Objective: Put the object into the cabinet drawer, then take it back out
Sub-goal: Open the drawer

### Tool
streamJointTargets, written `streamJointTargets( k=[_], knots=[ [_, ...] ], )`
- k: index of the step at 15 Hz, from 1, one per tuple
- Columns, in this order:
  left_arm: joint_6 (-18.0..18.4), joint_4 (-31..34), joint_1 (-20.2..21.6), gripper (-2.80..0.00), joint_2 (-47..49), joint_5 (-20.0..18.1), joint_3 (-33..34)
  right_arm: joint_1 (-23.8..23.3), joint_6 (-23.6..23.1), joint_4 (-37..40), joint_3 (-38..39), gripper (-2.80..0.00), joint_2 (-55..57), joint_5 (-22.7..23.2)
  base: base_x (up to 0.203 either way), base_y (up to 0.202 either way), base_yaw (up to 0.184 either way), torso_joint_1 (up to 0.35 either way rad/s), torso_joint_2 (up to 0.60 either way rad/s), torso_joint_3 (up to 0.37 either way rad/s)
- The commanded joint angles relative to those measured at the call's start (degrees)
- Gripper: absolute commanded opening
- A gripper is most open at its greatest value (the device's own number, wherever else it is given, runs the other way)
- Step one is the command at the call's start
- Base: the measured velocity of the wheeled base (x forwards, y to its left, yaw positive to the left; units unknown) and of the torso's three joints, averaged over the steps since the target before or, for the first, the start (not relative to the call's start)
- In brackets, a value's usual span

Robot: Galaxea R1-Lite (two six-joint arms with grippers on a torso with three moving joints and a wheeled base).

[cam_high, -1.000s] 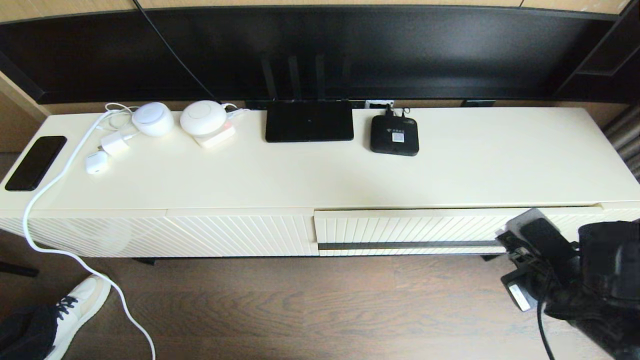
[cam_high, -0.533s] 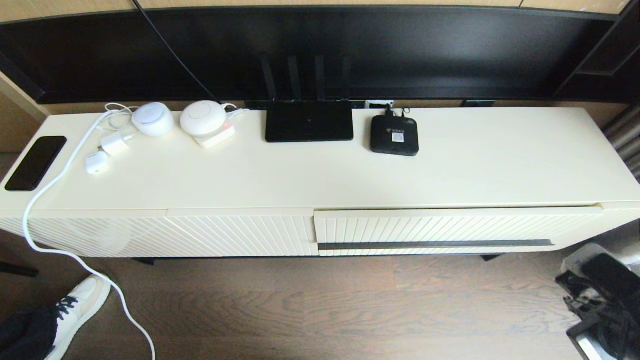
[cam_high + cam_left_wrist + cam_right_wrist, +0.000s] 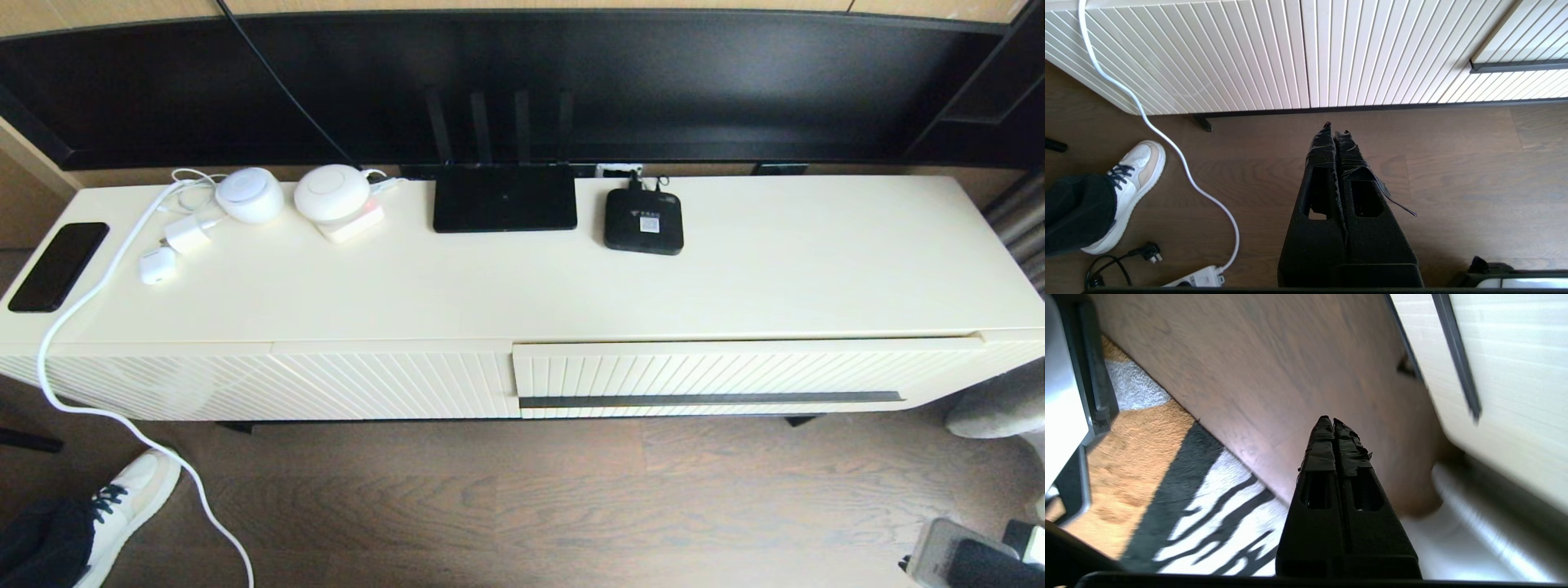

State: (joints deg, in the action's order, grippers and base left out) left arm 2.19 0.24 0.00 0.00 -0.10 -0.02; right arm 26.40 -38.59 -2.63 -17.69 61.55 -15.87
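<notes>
The cabinet drawer [image 3: 710,380] is pushed in, its dark handle strip [image 3: 710,399] facing the floor. The organizer box is nowhere in view. Right claw [image 3: 1329,420] hangs over the wooden floor [image 3: 1290,375], fingers pressed together, empty. Left claw [image 3: 1336,128] likewise closed, empty, parked.

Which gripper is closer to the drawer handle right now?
Right, probably. The right gripper hangs shut over the floor near the handle's end; the left gripper, shut, sits before the handleless panel.

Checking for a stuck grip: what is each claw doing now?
Left claw: shut, empty, over the floor.
Right claw: shut, empty, over the floor.
</notes>
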Motion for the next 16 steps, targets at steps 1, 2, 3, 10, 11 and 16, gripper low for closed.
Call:
streamJointTargets(
  k=[1,2,3,10,11,16],
  knots=[
    [0.01,0.02,0.00,-2.80,0.09,0.01,0.02,-0.32,-3.88,-3.20,0.73,-2.80,5.47,1.07,0.000,0.000,0.000,0.000,0.00,0.000],
    [0.01,0.02,0.00,-2.80,0.09,0.01,0.00,-0.03,-5.08,-5.53,0.74,-2.80,8.38,1.29,0.000,0.000,0.000,0.000,0.00,0.000],
    [0.01,0.02,0.00,-2.80,0.09,0.01,0.02,0.30,-6.22,-8.47,0.84,-2.80,11.50,1.43,0.000,0.000,0.000,0.000,0.00,0.000],
    [0.01,0.02,0.00,-2.80,0.09,0.01,-0.06,3.40,-13.80,-24.71,0.64,-2.80,27.82,4.33,0.000,0.000,0.000,0.000,0.00,0.000],
    [0.01,0.02,0.00,-2.80,0.09,0.01,0.02,3.45,-14.67,-28.76,0.91,-2.80,29.74,4.40,0.000,0.000,0.000,0.000,0.00,0.000],
    [0.01,0.02,0.00,-2.80,0.09,0.01,0.01,3.38,-15.84,-38.45,1.42,0.00,35.91,4.53,0.000,0.000,0.000,0.000,0.00,0.000]
  ],
)
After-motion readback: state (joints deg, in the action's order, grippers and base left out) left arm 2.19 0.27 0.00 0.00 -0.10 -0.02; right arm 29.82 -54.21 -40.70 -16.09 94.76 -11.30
